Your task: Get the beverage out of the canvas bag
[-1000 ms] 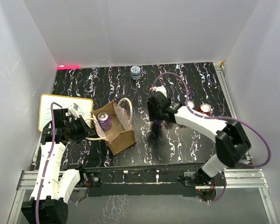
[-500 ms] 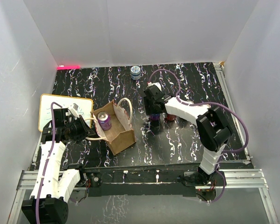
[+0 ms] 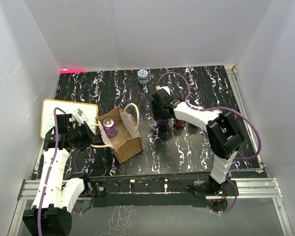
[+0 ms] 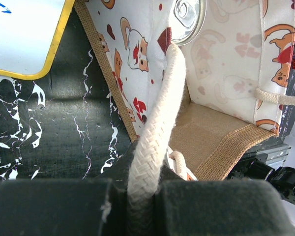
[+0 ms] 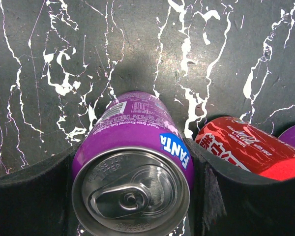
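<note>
Two risks I log: my right pincer (image 5: 130,196), clamped on the purple Fanta can (image 5: 137,147) well clear of the canvas bag (image 3: 129,143), may knock the red cola can (image 5: 241,147) just beside its finger on spreading; my left pincer (image 4: 145,192), pinching the rope handle (image 4: 157,113), could tip the bag.

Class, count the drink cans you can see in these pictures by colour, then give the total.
Purple: 3, the bagged can, the Fanta can and one beyond the red can
Red: 1, the Coca-Cola can
Blue-and-white: 1, the far can
Total: 5 cans in view
</note>
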